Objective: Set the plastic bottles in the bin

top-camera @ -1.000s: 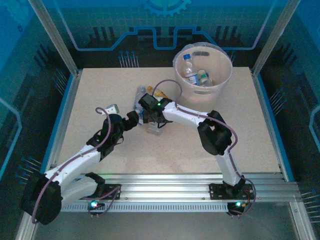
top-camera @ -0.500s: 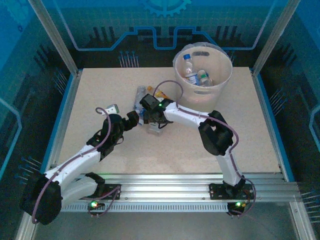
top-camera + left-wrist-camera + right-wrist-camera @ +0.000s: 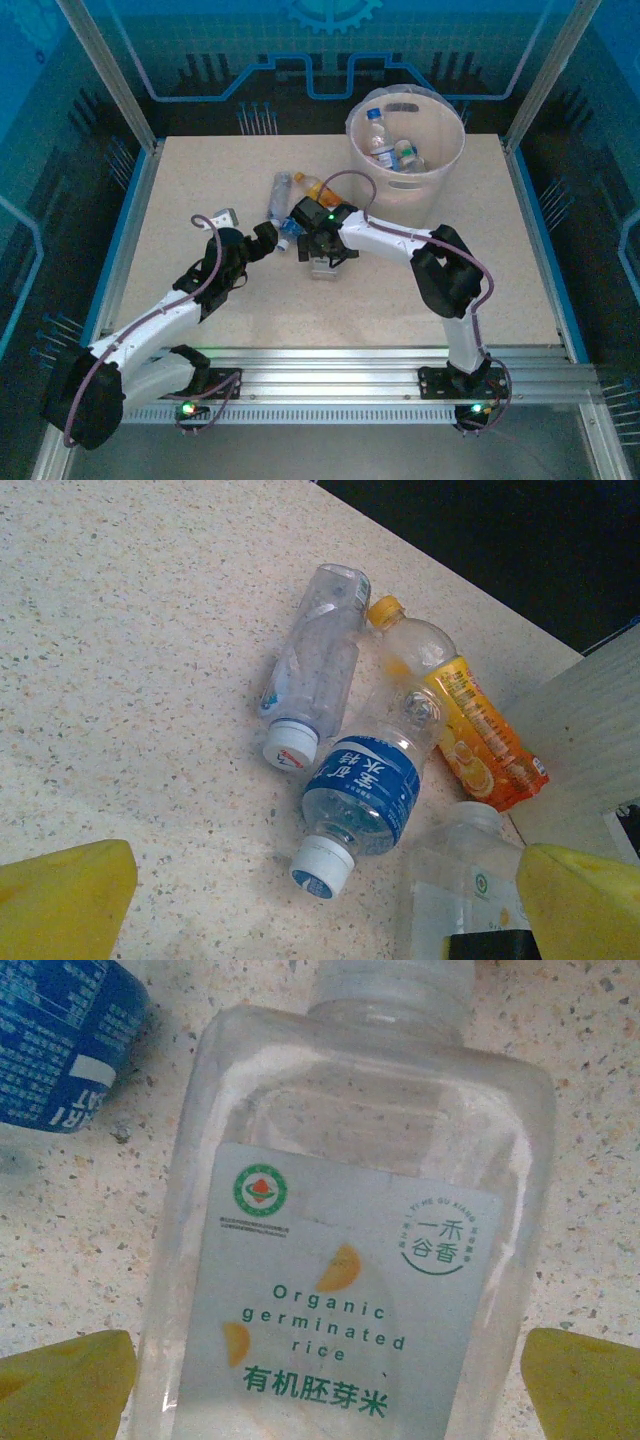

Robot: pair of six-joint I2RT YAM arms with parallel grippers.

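Rice bottle [image 3: 340,1260] flat between gaping right jaws, long axis square to their gap; left jaws open, just left.

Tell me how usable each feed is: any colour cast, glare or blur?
Top external: dim with no strong colour cast, the bottles small and soft. Left wrist: bright and sharp on the blue-labelled bottle, the left fingers blurred at the bottom corners. Right wrist: very close on the square clear bottle, label legible, the right fingers out of focus.
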